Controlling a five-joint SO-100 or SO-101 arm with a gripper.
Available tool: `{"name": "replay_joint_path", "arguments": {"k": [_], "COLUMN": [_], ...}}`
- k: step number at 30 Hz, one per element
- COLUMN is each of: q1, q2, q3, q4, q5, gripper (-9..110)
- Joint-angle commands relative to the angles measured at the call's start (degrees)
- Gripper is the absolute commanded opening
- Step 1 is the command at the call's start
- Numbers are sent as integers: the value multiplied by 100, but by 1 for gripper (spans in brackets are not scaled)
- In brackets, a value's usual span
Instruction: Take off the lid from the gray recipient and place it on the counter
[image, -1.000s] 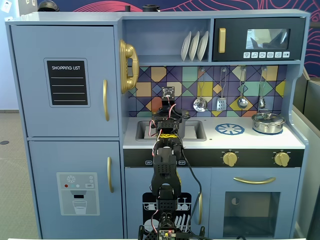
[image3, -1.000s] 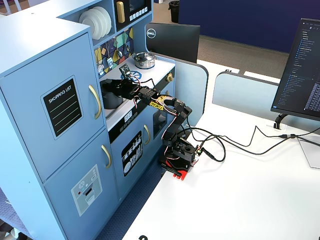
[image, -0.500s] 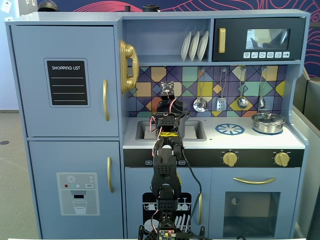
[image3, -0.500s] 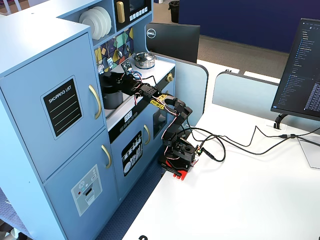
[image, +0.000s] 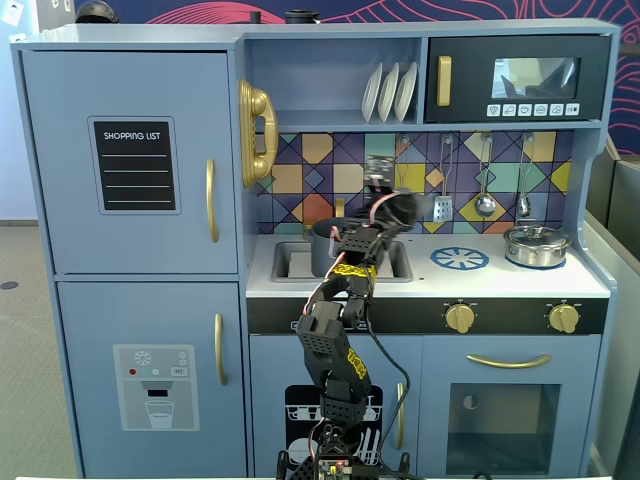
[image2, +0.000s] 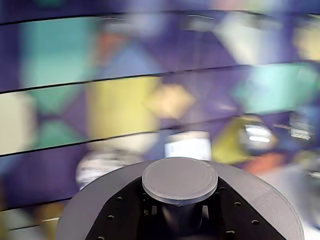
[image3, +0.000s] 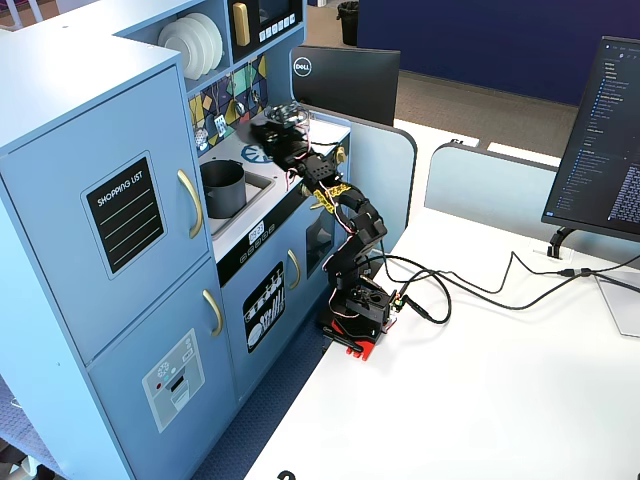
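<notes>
Now, with fingers clamped on the flat matte dark-gray round lid's (image2: 180, 181) knob, swing toward three o'clock, lower level onto the white flat counter (image: 470, 283).

We see the gray recipient (image: 325, 250) in the sink (image: 290, 262) | the silver pot (image: 536, 245) right on the counter (image: 500, 280) | the lid (image2: 180, 181) above the counter, in the gripper (image: 400, 208).

The arm (image: 335, 340) is matte black with yellow patterned bands, black cables, and a red base (image3: 357, 345).
</notes>
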Motion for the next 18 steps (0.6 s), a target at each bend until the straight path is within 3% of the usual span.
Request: {"name": "replay_joint_path", "arguments": {"k": [1, 18], "q1": [483, 967], "q2": [325, -844], "q3": [35, 1389], "q4": [-62, -2162], "q5": [202, 193], "gripper": [0, 0]}}
